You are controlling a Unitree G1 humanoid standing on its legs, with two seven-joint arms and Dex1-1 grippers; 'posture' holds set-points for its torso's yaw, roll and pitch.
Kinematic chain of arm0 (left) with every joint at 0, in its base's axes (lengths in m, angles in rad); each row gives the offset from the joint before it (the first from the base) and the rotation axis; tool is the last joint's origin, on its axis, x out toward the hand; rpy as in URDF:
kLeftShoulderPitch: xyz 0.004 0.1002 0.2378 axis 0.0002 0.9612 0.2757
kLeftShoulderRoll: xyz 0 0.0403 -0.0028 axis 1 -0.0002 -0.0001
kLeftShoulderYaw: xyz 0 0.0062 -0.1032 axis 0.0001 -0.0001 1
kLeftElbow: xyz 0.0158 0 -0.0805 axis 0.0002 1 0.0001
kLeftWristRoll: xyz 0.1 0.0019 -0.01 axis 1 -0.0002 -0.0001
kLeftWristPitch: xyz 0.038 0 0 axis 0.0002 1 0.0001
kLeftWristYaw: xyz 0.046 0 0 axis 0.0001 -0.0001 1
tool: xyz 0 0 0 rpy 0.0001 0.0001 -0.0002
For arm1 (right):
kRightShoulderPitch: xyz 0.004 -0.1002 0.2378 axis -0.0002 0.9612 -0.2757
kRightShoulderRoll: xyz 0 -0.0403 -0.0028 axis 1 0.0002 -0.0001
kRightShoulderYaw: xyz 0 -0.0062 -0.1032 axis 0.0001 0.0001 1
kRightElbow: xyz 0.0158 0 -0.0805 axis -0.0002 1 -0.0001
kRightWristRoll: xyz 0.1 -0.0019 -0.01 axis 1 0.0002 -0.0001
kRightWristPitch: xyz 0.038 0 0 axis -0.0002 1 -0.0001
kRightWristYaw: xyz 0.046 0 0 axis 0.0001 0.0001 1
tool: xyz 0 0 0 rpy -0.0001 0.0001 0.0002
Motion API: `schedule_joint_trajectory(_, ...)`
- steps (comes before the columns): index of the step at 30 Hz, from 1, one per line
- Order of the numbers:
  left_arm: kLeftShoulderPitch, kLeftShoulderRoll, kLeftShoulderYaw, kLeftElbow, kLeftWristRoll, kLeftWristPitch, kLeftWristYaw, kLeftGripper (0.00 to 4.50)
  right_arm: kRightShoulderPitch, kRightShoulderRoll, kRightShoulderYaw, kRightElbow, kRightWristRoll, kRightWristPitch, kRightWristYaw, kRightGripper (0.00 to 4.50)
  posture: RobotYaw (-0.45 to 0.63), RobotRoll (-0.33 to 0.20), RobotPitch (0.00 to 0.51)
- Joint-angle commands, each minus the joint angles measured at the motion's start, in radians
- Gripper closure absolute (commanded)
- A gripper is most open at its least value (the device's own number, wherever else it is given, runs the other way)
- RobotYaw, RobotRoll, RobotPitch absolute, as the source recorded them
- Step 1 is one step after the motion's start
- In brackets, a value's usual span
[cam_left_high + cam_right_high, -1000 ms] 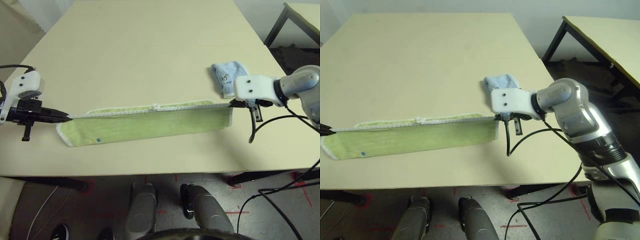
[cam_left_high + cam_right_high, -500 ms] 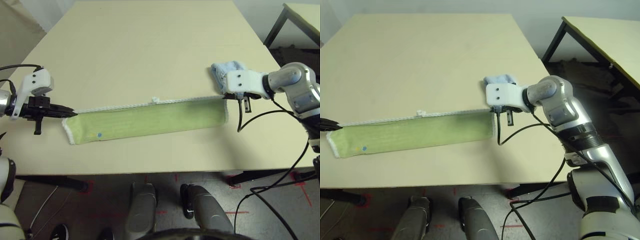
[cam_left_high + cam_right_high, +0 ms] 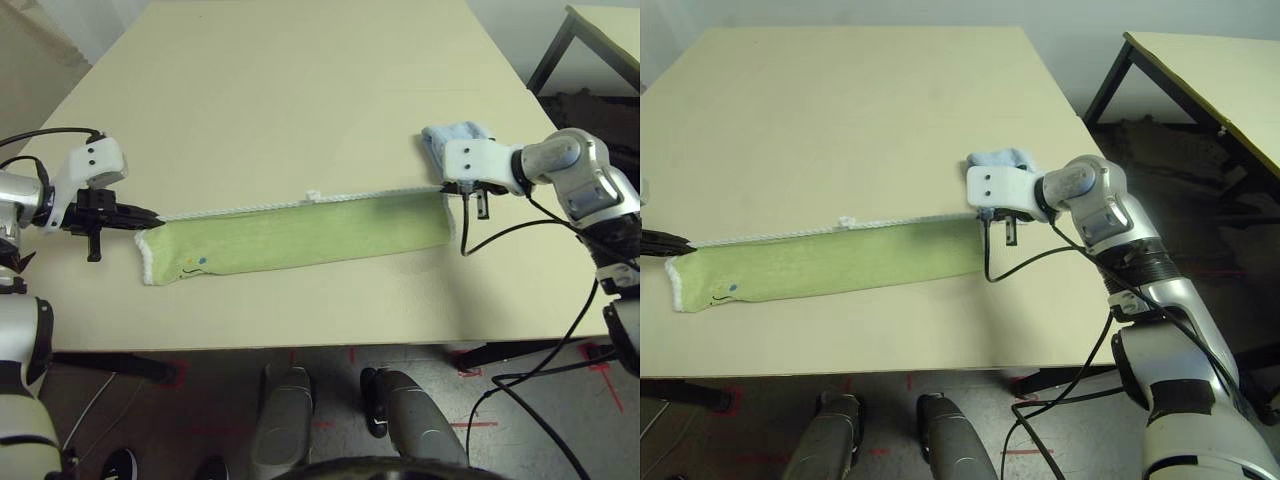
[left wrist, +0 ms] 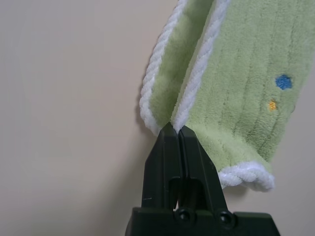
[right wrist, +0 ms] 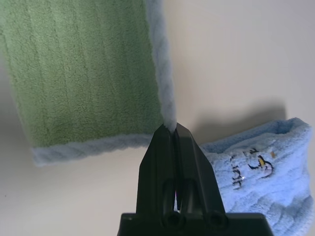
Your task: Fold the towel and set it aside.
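A small light blue towel [image 3: 452,139] lies bunched on the pale cream bench [image 3: 300,90], toward its right side, with dark doodle print on its surface visible in the right wrist view. Beyond the bench's right edge stands a second bench [image 3: 1210,70] with black metal legs. Under the near edge, red tape marks [image 3: 470,372] show on the grey floor [image 3: 200,400].

Both arms are silver and jointed — rounded metallic segments with dark bands between them. Each ends in a white wrist housing with small dark screw holes. The left gripper [image 3: 150,216] and right gripper [image 3: 447,187] have slim black fingers on a black base with two screws. Black cables loop along both arms.
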Motion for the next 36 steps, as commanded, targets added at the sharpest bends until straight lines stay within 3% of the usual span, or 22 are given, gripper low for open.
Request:
schedule_joint_trajectory(1, 0.001, 0.015, 0.013, 0.029, 0.053, -0.009, 0.042, 4.5, -0.014, -0.008, 0.006, 0.045, -0.043, 0.004, -0.018, 4.45, 0.07, 0.0, 0.176)
schedule_joint_trajectory(14, -0.024, -0.021, 0.021, 0.046, 0.131, -0.049, 0.149, 4.5, -0.051, 0.018, 0.008, 0.111, -0.069, -0.015, -0.036, 4.45, 0.07, 0.0, 0.177)
schedule_joint_trajectory(15, -0.023, -0.022, 0.022, 0.047, 0.135, -0.051, 0.153, 4.28, -0.05, 0.017, 0.008, 0.11, -0.071, -0.012, -0.036, 4.49, 0.07, 0.0, 0.177)
schedule_joint_trajectory(19, -0.024, -0.022, 0.032, 0.049, 0.145, -0.053, 0.168, 3.18, -0.047, 0.017, 0.0, 0.107, -0.077, -0.002, -0.044, 3.5, 0.07, 0.0, 0.177)
schedule_joint_trajectory(28, -0.03, 0.005, 0.057, 0.054, 0.154, -0.048, 0.173, 0.12, -0.081, 0.005, -0.022, 0.121, -0.073, -0.006, -0.042, 0.2, 0.05, 0.0, 0.176)
schedule_joint_trajectory(33, 0.03, 0.062, 0.135, 0.052, 0.088, -0.017, 0.094, 0.02, -0.052, -0.063, -0.082, 0.087, -0.016, 0.06, 0.017, 0.05, 0.05, 0.0, 0.183)
schedule_joint_trajectory(36, 0.12, 0.103, 0.217, 0.043, 0.014, 0.017, 0.035, 0.02, 0.029, -0.111, -0.144, 0.014, 0.051, 0.141, 0.048, 0.05, 0.06, 0.0, 0.192)
